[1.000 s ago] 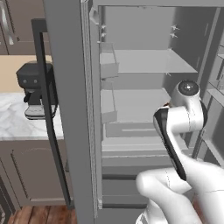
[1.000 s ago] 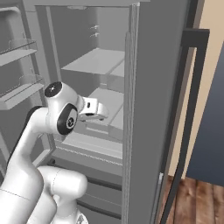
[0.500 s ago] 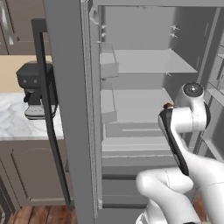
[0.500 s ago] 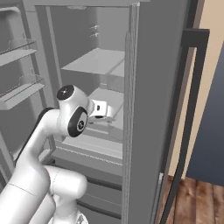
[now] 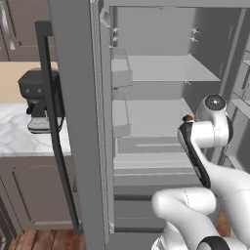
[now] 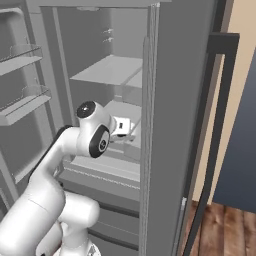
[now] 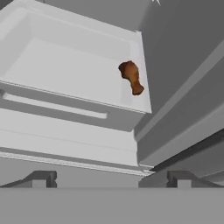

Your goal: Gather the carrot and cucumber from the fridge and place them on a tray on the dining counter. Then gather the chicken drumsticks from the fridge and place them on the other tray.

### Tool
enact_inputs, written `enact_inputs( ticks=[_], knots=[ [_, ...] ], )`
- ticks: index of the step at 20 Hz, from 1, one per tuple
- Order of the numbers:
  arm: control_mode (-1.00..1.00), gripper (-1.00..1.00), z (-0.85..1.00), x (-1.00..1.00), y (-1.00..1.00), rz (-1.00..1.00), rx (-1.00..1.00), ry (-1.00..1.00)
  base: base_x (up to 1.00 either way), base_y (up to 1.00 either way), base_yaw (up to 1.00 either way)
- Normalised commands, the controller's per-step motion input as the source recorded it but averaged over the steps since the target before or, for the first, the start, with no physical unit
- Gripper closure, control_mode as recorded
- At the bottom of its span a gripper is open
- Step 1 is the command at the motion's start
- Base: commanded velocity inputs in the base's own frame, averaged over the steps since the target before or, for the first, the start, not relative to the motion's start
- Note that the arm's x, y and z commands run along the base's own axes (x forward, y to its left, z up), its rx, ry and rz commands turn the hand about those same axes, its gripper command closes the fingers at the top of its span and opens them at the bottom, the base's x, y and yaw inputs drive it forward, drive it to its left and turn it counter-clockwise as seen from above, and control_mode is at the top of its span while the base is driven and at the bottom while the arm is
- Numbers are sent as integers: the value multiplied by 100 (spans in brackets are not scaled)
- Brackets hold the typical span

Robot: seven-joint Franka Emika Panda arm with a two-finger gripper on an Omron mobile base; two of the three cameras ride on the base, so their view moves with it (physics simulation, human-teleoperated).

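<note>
One brown chicken drumstick (image 7: 131, 77) lies at the right end of the fridge's middle shelf (image 7: 65, 65), close to the side wall. It also peeks out as a small brown spot (image 5: 186, 117) just above my forearm. My gripper (image 7: 111, 179) is open and holds nothing. It points into the fridge, in front of and below that shelf, well short of the drumstick. From the right base the hand (image 6: 121, 127) sits at the shelf's front edge. The carrot, the cucumber and the trays are out of view.
Open fridge doors flank the arm: one door (image 5: 73, 122) on the left and one door (image 6: 180, 125) on the right, with door racks (image 6: 25, 107). Drawers (image 5: 146, 161) sit below the shelf. A coffee machine (image 5: 39, 100) stands on the marble counter to the left.
The arm has swung further right and forward, carrying the open hand deeper toward the middle shelf. The fridge and base views have not shifted.
</note>
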Motion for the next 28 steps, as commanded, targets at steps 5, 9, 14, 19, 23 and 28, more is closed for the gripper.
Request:
enact_inputs(
  ticks=[5,9,14,19,23,28],
  knots=[
    [-100,-100,-11,33,-17,0,0,1,0,0,0],
    [-100,-100,-8,38,-14,0,0,2,0,0,0],
    [-100,-100,-7,33,-18,0,0,1,0,0,0],
    [-100,-100,-10,35,-19,0,0,2,0,0,0],
    [-100,-100,-14,33,-19,0,0,3,0,0,0],
    [-100,-100,-21,29,-18,0,0,3,0,0,0]
  ],
)
